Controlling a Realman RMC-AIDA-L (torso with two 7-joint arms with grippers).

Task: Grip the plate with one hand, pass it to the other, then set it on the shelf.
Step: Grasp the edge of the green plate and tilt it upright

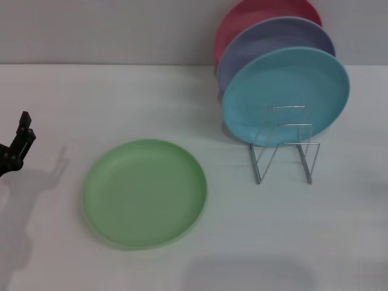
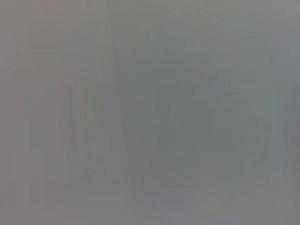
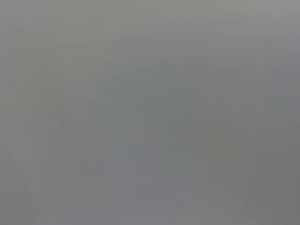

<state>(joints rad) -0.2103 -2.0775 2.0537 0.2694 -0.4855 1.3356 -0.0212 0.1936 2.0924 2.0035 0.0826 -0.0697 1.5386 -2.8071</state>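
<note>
The light green plate (image 1: 144, 193) lies flat on the white table, left of centre. The silver wire shelf (image 1: 285, 145) stands to its right, its front loops bare. My left gripper (image 1: 18, 145) is at the far left edge, just above the table and well left of the plate. My right gripper is out of view. Both wrist views show only plain grey.
A sky-blue plate (image 1: 285, 94), a lavender plate (image 1: 273, 42) and a pink plate (image 1: 254, 15) stand on edge in the back of the shelf. A grey wall runs along the far edge of the table (image 1: 121, 97).
</note>
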